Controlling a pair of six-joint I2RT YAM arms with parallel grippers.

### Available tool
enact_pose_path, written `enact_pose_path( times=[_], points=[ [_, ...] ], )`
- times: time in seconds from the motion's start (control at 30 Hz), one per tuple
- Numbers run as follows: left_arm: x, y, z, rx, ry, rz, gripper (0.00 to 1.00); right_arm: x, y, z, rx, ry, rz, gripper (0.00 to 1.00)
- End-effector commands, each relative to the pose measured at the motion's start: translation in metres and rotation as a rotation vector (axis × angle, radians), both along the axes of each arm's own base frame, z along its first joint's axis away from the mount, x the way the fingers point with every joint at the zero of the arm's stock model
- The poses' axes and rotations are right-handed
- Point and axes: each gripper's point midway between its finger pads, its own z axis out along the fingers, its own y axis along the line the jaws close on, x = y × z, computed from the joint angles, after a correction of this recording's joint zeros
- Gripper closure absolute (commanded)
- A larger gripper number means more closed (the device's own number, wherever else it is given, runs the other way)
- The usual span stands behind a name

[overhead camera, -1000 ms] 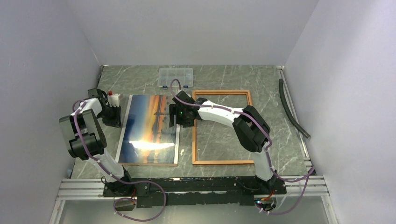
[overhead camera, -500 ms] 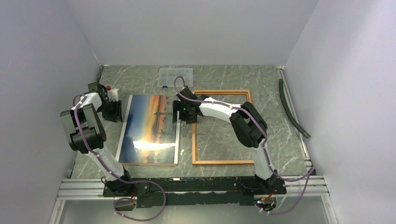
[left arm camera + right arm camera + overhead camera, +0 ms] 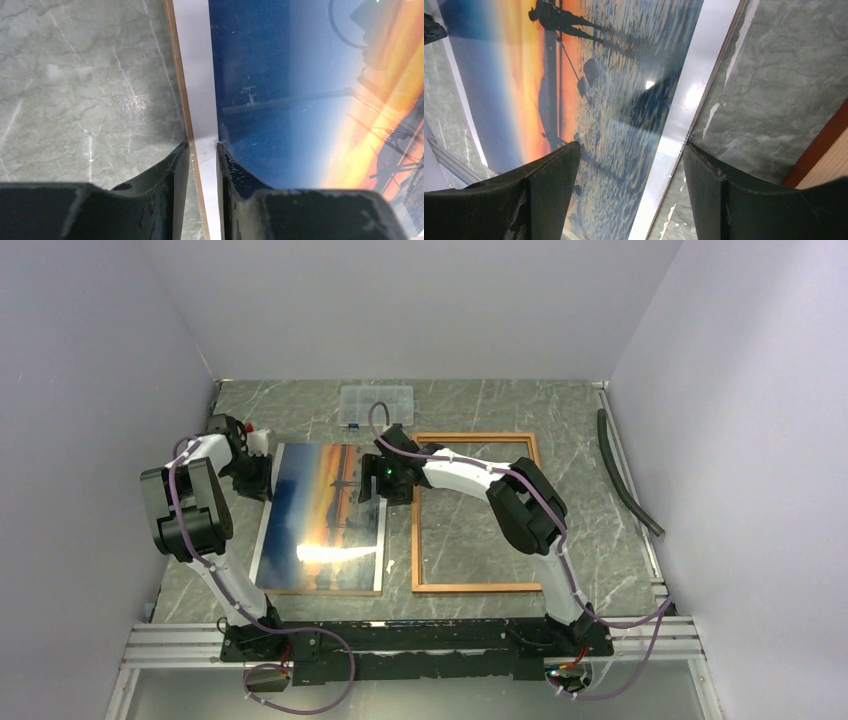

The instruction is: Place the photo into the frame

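Note:
The photo (image 3: 325,510), a glossy orange-and-blue sunset print, lies face up on a brown backing board (image 3: 315,591), left of the frame (image 3: 475,437). The frame lies flat on the table with nothing inside its red-orange border. My left gripper (image 3: 266,476) is at the photo's left edge. In the left wrist view the left gripper (image 3: 202,150) stands narrowly open astride the white margin and the board edge (image 3: 176,75). My right gripper (image 3: 376,485) is at the photo's right edge. The right gripper (image 3: 631,155) is wide open, one finger over the print (image 3: 624,75), the other over the table.
A small clear compartment box (image 3: 376,406) stands at the back, beyond the photo. A white item with a red cap (image 3: 258,438) sits on the left arm. A black hose (image 3: 625,475) runs along the right rail. The frame's corner (image 3: 829,150) shows right of the right gripper.
My left arm has shifted slightly right, its gripper still at the photo's left edge. The right gripper has shifted only slightly along the right edge.

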Motion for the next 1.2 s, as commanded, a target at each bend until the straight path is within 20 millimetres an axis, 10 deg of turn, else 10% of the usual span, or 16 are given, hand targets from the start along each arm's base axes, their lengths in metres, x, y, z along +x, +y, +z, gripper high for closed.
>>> enact_pose_path(
  times=[0.0, 1.17],
  points=[
    [0.000, -0.021, 0.012, -0.099, 0.005, -0.017, 0.70, 0.008, 0.020, 0.028, 0.090, -0.034, 0.011, 0.22],
    [0.000, -0.031, 0.010, -0.153, -0.013, -0.041, 0.93, -0.013, 0.030, 0.106, 0.248, -0.049, 0.059, 0.25]
  ],
)
